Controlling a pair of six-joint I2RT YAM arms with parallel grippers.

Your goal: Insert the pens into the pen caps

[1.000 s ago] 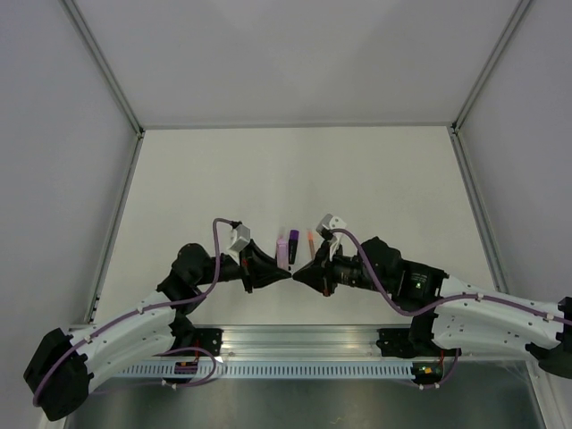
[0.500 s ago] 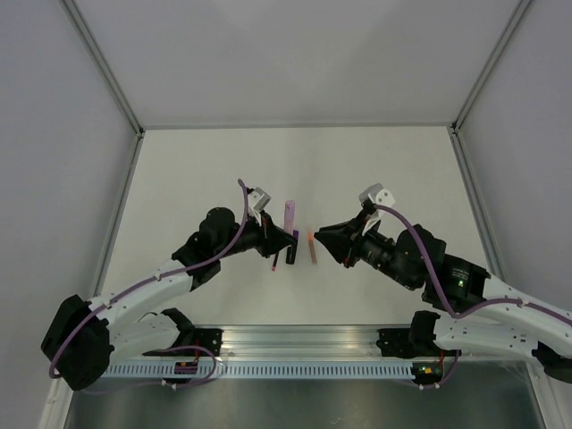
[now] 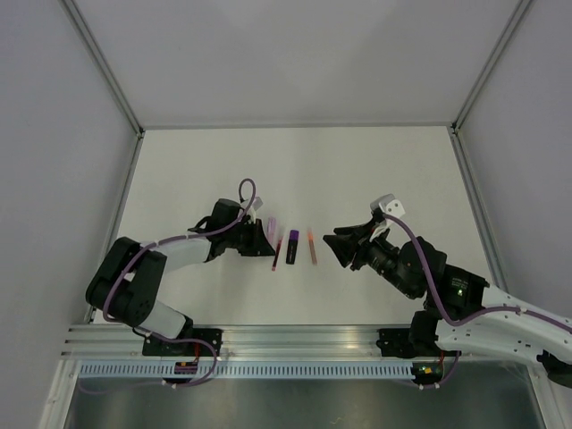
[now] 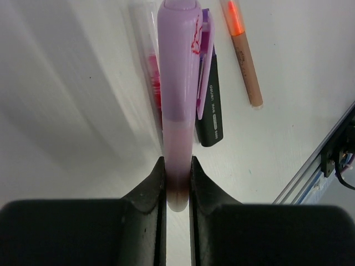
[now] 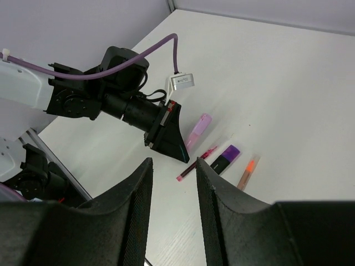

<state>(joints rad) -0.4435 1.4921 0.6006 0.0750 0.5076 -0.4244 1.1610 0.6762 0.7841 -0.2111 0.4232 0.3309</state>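
Note:
My left gripper (image 3: 260, 239) (image 4: 177, 166) is shut on the near end of a lilac pen (image 4: 177, 83) with a clipped lilac top and holds it low over the table; the pen also shows in the top view (image 3: 271, 223). Beside it lie a thin pink pen (image 3: 275, 259) (image 4: 151, 66), a black marker with a purple end (image 3: 292, 246) (image 4: 211, 111) and an orange pen (image 3: 312, 246) (image 4: 244, 55). My right gripper (image 3: 338, 243) (image 5: 173, 166) is open and empty, to the right of the orange pen. I see no loose caps.
The pens lie in a row between the two grippers (image 5: 224, 159). The metal rail (image 3: 295, 344) with both arm bases runs along the near edge. Grey walls enclose the white table (image 3: 295, 170) on the left, right and far sides.
The two grippers, tip to tip near the front a second ago, have drawn apart. The left arm has swung left with the lilac pen in it. The right gripper has backed off to the right.

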